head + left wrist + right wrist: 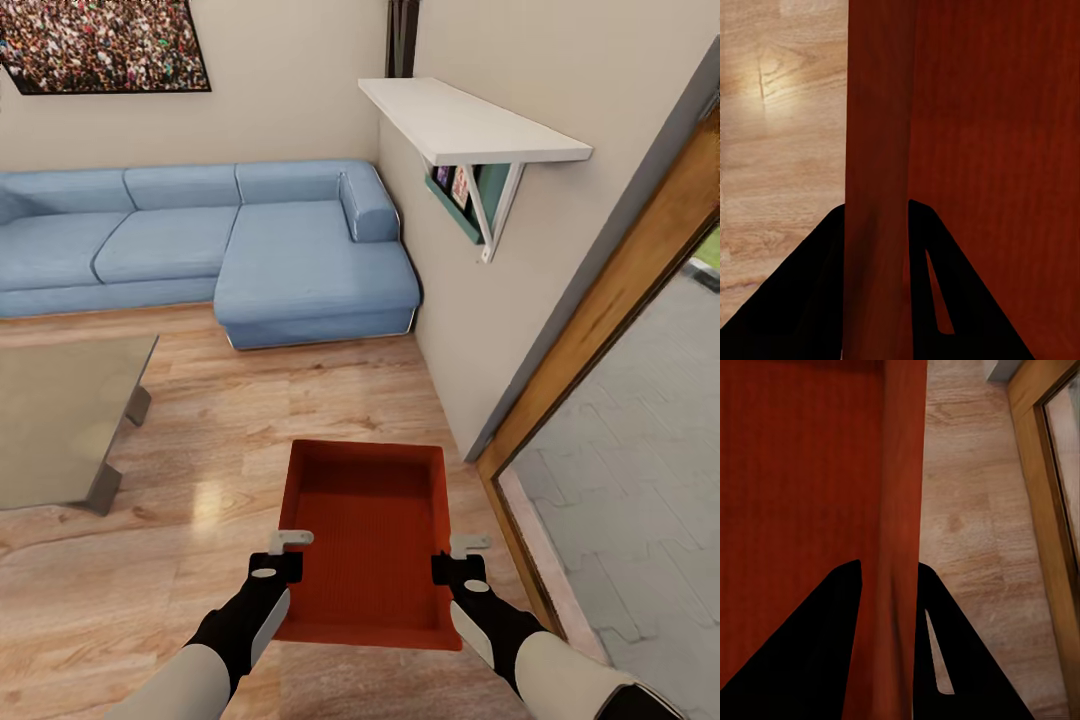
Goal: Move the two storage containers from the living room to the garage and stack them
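Fingers (802, 300) astride container (365, 540) walls

Even bright light filling the room, soft glare patch shining on the wood floor (215, 500), wrist views looking slightly smeared

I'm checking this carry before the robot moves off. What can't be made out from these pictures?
- Floor under the storage container: hidden by the tray, head view.
- Items under the white shelf: too small to identify, head view.
- Coffee table: cut off by the picture's left edge.
- Left gripper and right gripper fingertips: silhouetted, contact unclear.
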Robot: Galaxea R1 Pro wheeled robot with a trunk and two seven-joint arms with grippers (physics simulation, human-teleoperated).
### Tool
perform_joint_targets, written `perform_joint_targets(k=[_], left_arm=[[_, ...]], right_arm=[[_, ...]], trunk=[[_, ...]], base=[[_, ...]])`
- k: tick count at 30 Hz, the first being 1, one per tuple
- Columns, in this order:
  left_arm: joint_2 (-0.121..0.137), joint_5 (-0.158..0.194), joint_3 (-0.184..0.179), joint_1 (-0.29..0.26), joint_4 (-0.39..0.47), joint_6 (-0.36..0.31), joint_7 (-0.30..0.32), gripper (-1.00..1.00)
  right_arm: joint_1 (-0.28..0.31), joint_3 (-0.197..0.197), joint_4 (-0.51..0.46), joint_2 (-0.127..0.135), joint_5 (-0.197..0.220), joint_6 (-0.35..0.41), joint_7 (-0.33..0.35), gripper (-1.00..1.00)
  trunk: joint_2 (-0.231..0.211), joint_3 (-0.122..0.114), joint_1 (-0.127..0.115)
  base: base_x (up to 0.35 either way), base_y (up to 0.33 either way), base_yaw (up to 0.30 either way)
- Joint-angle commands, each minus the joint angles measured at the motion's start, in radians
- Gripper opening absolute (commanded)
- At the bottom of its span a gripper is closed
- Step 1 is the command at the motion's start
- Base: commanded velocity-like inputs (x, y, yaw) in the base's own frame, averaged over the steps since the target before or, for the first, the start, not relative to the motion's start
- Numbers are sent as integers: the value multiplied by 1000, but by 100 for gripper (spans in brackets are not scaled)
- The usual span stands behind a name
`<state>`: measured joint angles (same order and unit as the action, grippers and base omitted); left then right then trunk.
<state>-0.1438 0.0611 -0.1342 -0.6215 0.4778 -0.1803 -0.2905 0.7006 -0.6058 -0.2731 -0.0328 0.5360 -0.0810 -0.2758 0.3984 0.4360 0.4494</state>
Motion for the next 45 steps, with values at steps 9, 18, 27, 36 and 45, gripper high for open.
perform_joint_targets(k=[9, 18, 27, 36, 45], left_arm=[[1, 19, -10, 0, -7, -27, -3, -100], [1, 19, -10, 0, -7, -27, -2, -100], [1, 20, -10, 0, -7, -27, -2, -100], [2, 22, -9, 0, -7, -25, -1, -100], [3, 22, -8, 0, -7, -25, -2, -100]], right_arm=[[2, 15, 0, 0, -7, -31, -23, -100], [2, 15, 0, 4, -7, -31, -23, -100], [2, 15, 0, 5, -7, -31, -24, -100], [2, 14, 0, 4, -7, -31, -24, -100], [2, 14, 0, 4, -7, -31, -24, -100]], trunk=[[2, -13, 1], [2, -27, 1], [2, -41, 1], [2, -55, 1], [2, -70, 1]], base=[[0, 0, 0], [0, 0, 0], [0, 0, 0], [0, 0, 0], [0, 0, 0]])
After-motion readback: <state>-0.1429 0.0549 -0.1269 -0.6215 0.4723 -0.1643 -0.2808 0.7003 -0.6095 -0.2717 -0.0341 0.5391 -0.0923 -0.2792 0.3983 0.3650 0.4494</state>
